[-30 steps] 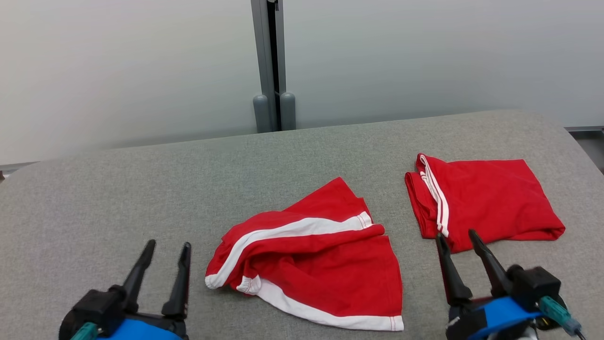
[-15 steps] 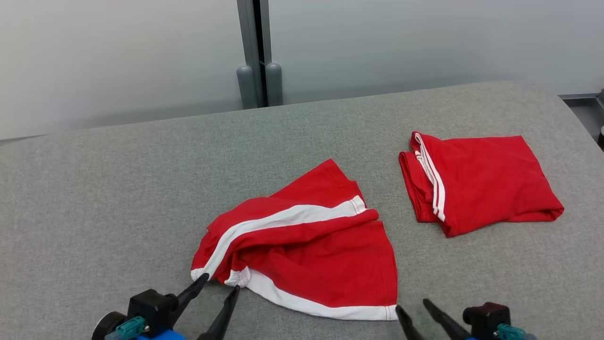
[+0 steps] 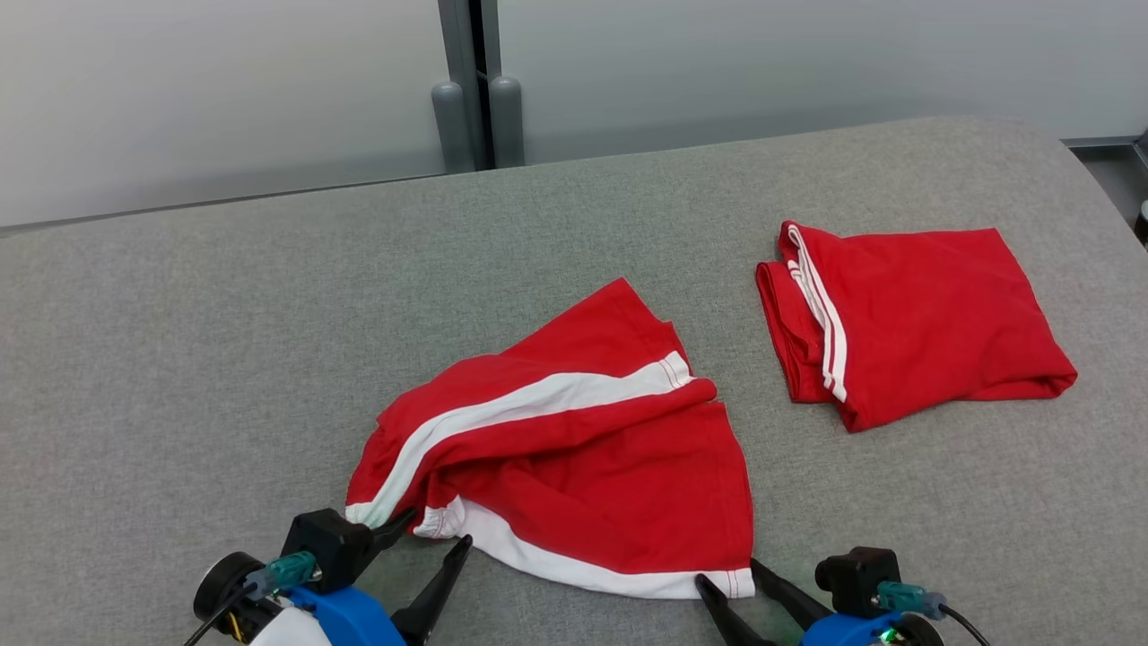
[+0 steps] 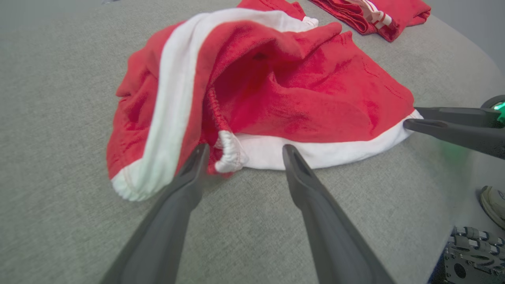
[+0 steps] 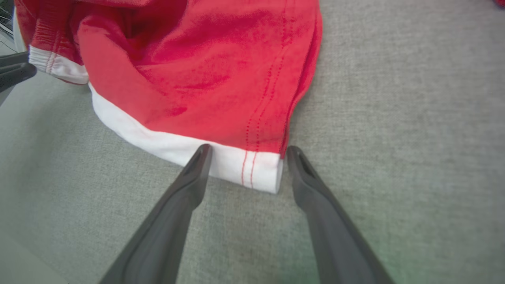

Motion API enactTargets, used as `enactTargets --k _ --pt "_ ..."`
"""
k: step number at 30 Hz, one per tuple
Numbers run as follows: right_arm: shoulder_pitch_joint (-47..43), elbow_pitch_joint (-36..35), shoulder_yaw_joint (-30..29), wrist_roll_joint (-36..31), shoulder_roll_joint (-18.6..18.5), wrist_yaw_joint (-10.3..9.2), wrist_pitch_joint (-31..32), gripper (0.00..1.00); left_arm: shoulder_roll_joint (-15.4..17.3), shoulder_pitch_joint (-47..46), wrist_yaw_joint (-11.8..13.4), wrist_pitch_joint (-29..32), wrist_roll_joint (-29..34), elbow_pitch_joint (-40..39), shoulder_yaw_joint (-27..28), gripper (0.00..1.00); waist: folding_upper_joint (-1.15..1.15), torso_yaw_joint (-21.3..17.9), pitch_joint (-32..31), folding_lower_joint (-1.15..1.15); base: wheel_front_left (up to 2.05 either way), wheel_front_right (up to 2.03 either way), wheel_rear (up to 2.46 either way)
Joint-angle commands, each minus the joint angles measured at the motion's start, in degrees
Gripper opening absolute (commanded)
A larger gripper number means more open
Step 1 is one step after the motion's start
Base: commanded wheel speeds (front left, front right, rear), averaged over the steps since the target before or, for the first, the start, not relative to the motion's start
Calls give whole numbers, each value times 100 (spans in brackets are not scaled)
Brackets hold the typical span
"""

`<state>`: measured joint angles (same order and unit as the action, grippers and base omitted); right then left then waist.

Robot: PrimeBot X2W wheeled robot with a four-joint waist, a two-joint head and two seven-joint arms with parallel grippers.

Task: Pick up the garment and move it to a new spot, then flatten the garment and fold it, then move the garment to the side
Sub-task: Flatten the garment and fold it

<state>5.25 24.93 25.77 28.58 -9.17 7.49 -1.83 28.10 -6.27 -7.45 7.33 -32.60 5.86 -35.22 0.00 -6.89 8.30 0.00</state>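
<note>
The garment (image 3: 583, 458) is a crumpled pair of red shorts with white bands, lying mid-table. My left gripper (image 3: 437, 529) is open at its near left corner. In the left wrist view, that gripper (image 4: 245, 149) straddles the bunched white waistband end of the garment (image 4: 284, 90). My right gripper (image 3: 728, 574) is open at the near right corner. In the right wrist view, the right gripper (image 5: 248, 149) has its fingers on either side of the white hem corner of the garment (image 5: 205, 67). Neither gripper holds anything.
A second red garment (image 3: 906, 323), folded, lies at the back right of the grey fabric table (image 3: 224, 314). A grey post (image 3: 471, 81) stands behind the table's far edge. Past the table's edge in the left wrist view, a shoe (image 4: 493, 201) rests on the floor.
The head camera has tilted down, shifting the whole picture. Both grippers have closed in on the garment's near edge, the left moving right and the right moving left, both still open.
</note>
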Motion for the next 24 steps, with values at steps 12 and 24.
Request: enactTargets --k 12,24 --pt "463 538 858 489 -3 1 201 0 161 -436 6 212 -73 433 -230 0 0 -93 136 0 0 0 0" --pt "970 -656 994 1546 -701 1 -618 0 707 -668 6 122 -815 -369 308 0 0 -33 179 0 0 0 0"
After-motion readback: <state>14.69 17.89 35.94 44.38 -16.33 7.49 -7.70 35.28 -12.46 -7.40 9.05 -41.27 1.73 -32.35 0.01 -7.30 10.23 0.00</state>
